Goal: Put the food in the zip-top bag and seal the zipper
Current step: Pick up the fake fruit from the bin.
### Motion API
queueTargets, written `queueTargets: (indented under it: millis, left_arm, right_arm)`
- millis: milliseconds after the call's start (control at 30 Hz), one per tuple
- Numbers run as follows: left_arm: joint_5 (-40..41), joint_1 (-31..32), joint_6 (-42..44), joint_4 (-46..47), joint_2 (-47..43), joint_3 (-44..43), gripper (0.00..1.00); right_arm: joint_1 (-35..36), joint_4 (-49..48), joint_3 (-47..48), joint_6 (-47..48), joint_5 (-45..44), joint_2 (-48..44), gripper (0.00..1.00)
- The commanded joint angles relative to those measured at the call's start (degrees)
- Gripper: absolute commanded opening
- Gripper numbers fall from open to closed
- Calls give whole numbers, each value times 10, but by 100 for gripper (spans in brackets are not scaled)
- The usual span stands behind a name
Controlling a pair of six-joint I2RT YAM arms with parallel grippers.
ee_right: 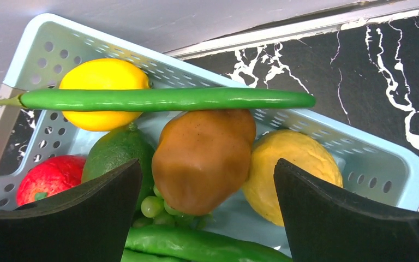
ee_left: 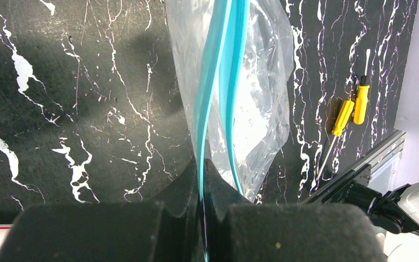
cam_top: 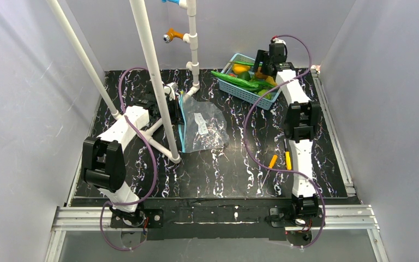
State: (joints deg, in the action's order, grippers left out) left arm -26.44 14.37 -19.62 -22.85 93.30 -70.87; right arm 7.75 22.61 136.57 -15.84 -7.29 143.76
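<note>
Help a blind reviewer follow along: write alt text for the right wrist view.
The open right gripper is poised over a rounded brown toy fruit in a light-blue slotted plastic basket. A long green pod lies crosswise just beyond it, with a yellow lemon, a green lime, a red fruit and a yellow-orange fruit around.

Clear zip-top bag held up by its zipper edge in the left gripper; teal zipper strips parted; food piled in basket.

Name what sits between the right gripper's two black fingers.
In the right wrist view, a brown rounded toy fruit lies between the fingers of the open right gripper.
</note>
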Motion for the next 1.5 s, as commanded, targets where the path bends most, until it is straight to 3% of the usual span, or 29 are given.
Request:
queueTargets:
  millis: [0,400,500,700,867,1167,1300,1467]
  left_arm:
    - [-14,1,2,-8,0,-16,0]
    - [-17,0,2,-9,7,-16,0]
    - [-14,1,3,-9,9,-16,0]
    - [-18,1,3,-11,14,-19,0]
    - [-16,1,3,-11,12,-18,0]
    - [-18,1,1,-9,11,-18,0]
    - [-38,1,-1,-9,15,-20,0]
    - [-61,1,-7,-6,21,-22,0]
  right_arm:
    - [18,-29,41,2,-66,11,94]
    - [21,-47,58,29,-88,50,84]
    - [21,-42,61,29,-95,51,76]
    - [22,-31,51,40,-84,37,48]
    - [25,-42,-27,39,-63,-47,26]
    - [29,3,-85,35,-41,-180,15]
    - [31,74,-105,10,29,-228,4]
    - [53,46,-262,-43,235,-347,2]
